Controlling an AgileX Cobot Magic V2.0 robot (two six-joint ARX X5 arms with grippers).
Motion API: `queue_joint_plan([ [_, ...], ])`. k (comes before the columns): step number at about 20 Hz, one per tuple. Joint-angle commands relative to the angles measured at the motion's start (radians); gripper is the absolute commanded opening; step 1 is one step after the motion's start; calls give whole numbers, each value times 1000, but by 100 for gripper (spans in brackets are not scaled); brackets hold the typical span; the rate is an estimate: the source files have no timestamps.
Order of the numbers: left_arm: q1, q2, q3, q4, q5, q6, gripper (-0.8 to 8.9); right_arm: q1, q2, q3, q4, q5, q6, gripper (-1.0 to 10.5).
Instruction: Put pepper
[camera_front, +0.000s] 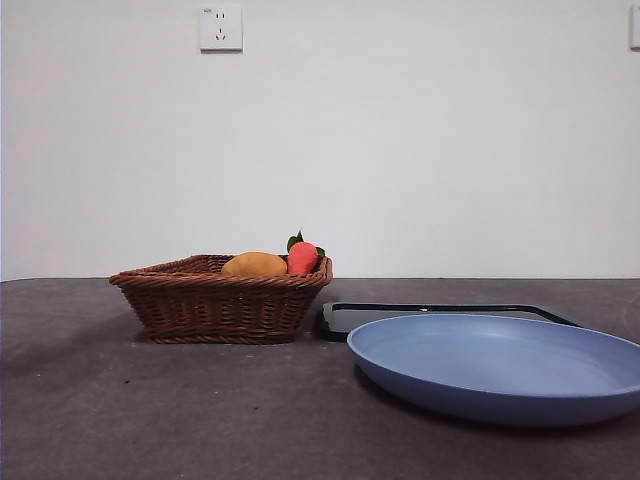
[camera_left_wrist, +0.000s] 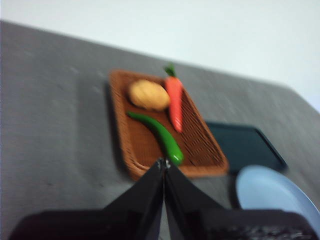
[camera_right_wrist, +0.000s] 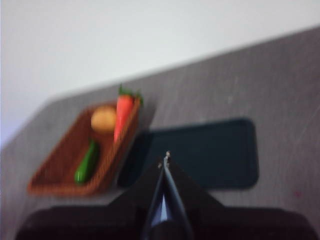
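Wicker basket (camera_front: 215, 300) on the left of the table (camera_front: 80, 400) holds three items: green pepper (camera_left_wrist: 159, 134) lying flat on the basket floor, orange-yellow fruit (camera_front: 254, 265), and a carrot (camera_front: 303, 257) leaning on the rim. To its right, a dark tray (camera_front: 440, 313), then an empty blue plate (camera_front: 500, 365) nearer. Left gripper (camera_left_wrist: 164, 165) and right gripper (camera_right_wrist: 165, 159) both pinched closed, holding nothing, raised above the table.

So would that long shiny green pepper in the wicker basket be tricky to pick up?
Probably a little. The long glossy dark-green pepper looks smooth, so jaws might slip on it. It is rounded and curved, so a push may rock or roll it. It lies flat in the brown wicker basket, apart from the other produce, which should help.
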Motion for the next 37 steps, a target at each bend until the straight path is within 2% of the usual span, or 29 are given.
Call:
queue_joint_plan([
  [1,1,83,85,-55,80,117,6,3,93,128,-141,-35,-137,5],
  [5,0,192,190,-171,175,214,6,3,224,294,-362,-96,-260,5],
  [9,-3,246,261,-302,190,296,6,3,310,402,-530,-95,-348,5],
  [11,-6,259,271,-322,193,300,6,3,335,424,-569,-93,-366,6],
  [13,-5,266,271,-323,197,298,15,3,354,426,-579,-93,-365,17],
  [14,-5,266,271,-322,195,283,65,3,362,426,-583,-92,-365,47],
  [16,-5,265,271,-322,195,282,302,3,378,426,-586,-92,-361,209],
  [17,-5,266,271,-323,195,282,378,3,386,426,-586,-92,-356,294],
  [18,-5,266,271,-324,195,282,388,3,395,426,-587,-92,-348,327],
  [25,-5,265,271,-326,197,282,388,3,501,426,-580,-92,-347,324],
  [37,-5,265,271,-326,199,281,388,3,1080,426,-378,-92,-367,293],
])
